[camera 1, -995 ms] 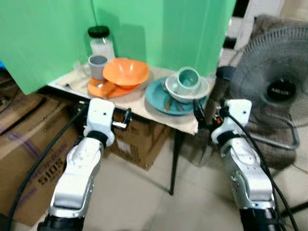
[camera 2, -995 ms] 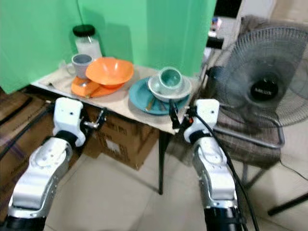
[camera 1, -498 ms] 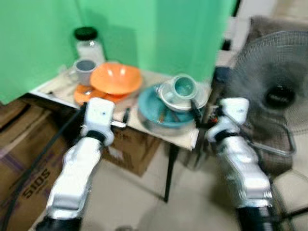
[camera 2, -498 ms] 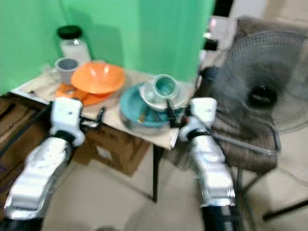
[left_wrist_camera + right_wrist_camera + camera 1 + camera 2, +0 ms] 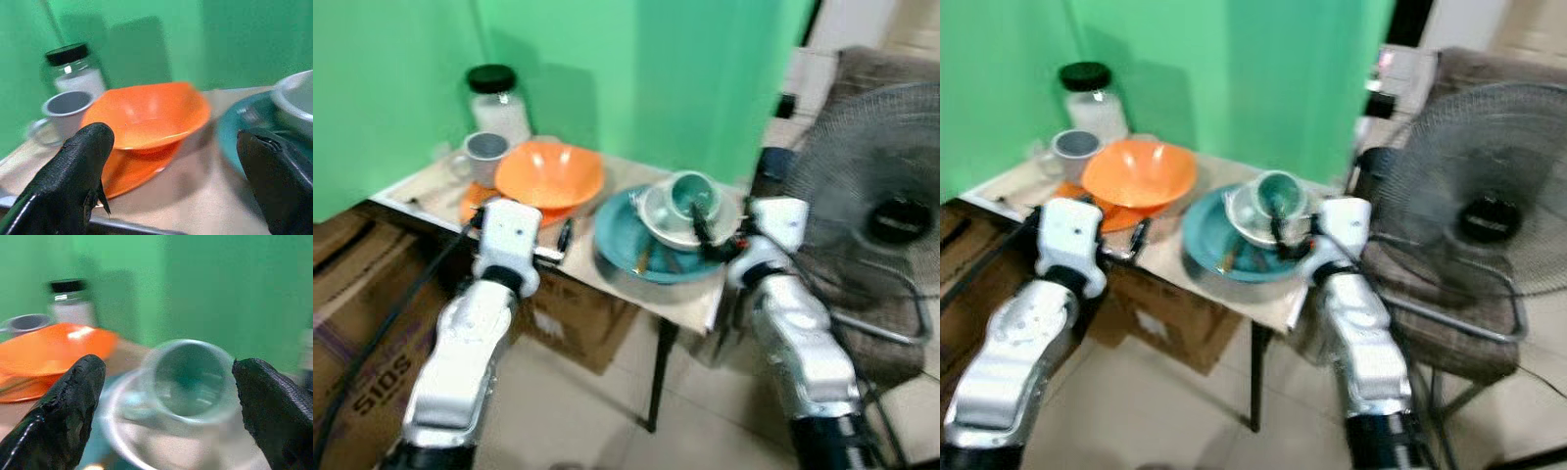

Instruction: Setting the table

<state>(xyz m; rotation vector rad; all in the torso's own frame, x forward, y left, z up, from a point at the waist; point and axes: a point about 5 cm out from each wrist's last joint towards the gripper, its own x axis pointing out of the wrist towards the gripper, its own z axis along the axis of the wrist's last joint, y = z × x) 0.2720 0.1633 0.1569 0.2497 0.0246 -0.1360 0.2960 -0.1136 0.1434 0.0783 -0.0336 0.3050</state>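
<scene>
Both silver arms reach forward to the small table. The right gripper, fingers spread wide, sits at the teal cup, which lies tilted in a white bowl on a teal plate. The left gripper, fingers also spread, hovers at the table's front edge before the orange bowl. A grey mug and jar stand behind. Blur softens the utensils on the plates.
</scene>
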